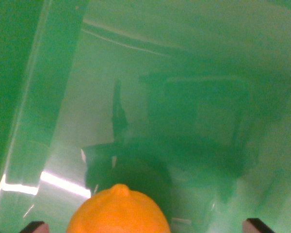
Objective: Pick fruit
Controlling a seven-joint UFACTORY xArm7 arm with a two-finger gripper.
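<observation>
We see the fruit (119, 209) at about six o'clock of the wrist view, cut by the lower edge so that only its upper part shows; it is orange in colour, with a dimpled skin and a small nub at its top, so it looks like an orange or a lemon-shaped citrus, and we cannot tell which; it lies between the two dark fingertips (35, 226) of the gripper (146, 226), one at about seven o'clock and the other at about five o'clock, both only small black corners at the bottom edge; the fingertip at seven o'clock is just beside the fruit, while the one at five o'clock stands well apart from it, with green surface visible between them; the jaws therefore appear spread wider than the fruit, but whether they have hold of it we cannot tell, because the contact places are below the edge of the picture; outward from the fruit, a dark shadow (131, 165) spreads at about twelve o'clock of it, on a glossy green floor (208, 121) that fills most of the view; a thin dark shape rises from this shadow toward the centre; at about eight o'clock there are bright white reflections (63, 183) on the floor; at nine to eleven o'clock a green side wall (19, 73) goes up, darker than the floor, and it meets the floor along a slanted pale line; the whole looks like the inside of a green plastic bin.
</observation>
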